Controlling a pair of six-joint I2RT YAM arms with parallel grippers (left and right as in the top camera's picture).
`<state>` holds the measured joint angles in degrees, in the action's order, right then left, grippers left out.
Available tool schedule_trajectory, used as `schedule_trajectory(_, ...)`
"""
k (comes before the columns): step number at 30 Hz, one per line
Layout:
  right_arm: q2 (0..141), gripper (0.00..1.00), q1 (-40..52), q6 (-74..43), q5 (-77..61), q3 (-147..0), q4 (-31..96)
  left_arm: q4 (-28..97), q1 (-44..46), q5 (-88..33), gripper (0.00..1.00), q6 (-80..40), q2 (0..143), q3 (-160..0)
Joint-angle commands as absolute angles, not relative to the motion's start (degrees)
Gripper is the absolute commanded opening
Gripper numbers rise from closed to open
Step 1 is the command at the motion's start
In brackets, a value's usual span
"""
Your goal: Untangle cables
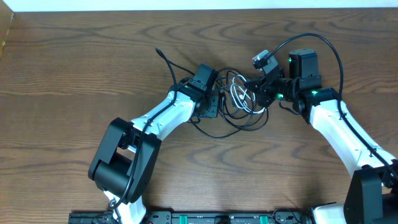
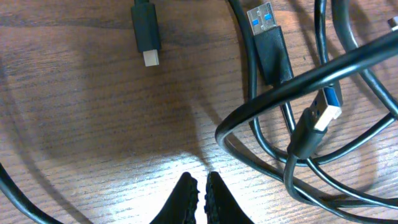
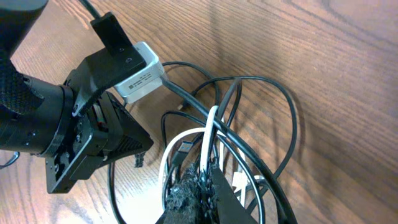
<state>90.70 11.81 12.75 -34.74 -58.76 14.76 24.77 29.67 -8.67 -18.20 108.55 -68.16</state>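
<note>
Cables (image 1: 242, 102) are piled in a tangle on table (image 1: 74, 74), just right of left gripper (image 2: 199, 190), whose fingers are pressed together on nothing. Right gripper (image 3: 200, 179) is closed inside the tangle, opposite left gripper; a white cord is pinched in it.

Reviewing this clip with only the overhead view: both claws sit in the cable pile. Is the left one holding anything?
Observer: No. The left wrist view shows the left claw shut on nothing, above the wooden table, just short of the black cables.
Reviewer: And the right one?
Observer: The right wrist view shows the right claw shut on the white cable, which runs up from between its fingers.
Reviewer: Any plug ends loose?
Observer: Yes. Two black USB plugs with blue inserts show in the left wrist view, one on the wood, the other among the loops.
</note>
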Motion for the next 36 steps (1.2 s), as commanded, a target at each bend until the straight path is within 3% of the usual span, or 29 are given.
schedule_trajectory(1,89.5,0.08,11.6,15.0,-35.5,-58.9,14.6,24.7,29.6,-8.3,0.08,-18.3,109.0,-67.7)
schedule_trajectory(3,89.5,0.15,11.6,15.0,-35.5,-58.9,14.5,24.7,29.6,-8.3,0.08,-18.3,109.0,-67.7)
schedule_trajectory(5,89.5,0.15,11.6,15.0,-35.5,-58.9,14.5,24.7,29.6,-8.3,0.08,-18.3,109.0,-67.7)
schedule_trajectory(6,89.5,0.12,11.6,15.0,-35.5,-58.9,14.5,24.7,29.6,-8.3,0.08,-18.3,109.0,-67.7)
schedule_trajectory(7,89.5,0.01,11.6,15.0,-35.5,-58.9,14.5,24.7,29.6,-8.3,0.08,-18.3,109.0,-67.7)
schedule_trajectory(14,89.5,0.02,11.6,14.9,-31.3,-58.9,14.9,24.7,29.6,-8.3,0.08,-18.3,109.0,-67.7)
schedule_trajectory(19,90.2,0.22,11.6,5.9,-11.4,-58.8,16.5,24.7,29.6,-8.3,0.08,-18.3,109.0,-67.7)
schedule_trajectory(23,92.9,0.28,10.8,-3.3,-2.6,-58.8,17.0,24.7,29.6,-8.3,0.08,-18.3,109.0,-67.7)
schedule_trajectory(30,102.1,0.24,8.5,-7.5,-13.0,-58.8,15.6,24.7,29.6,-8.3,0.08,-18.3,109.0,-67.7)
schedule_trajectory(36,103.0,0.22,8.6,-8.1,-13.9,-58.8,12.8,24.7,29.6,-8.3,0.08,-18.3,109.0,-67.7)
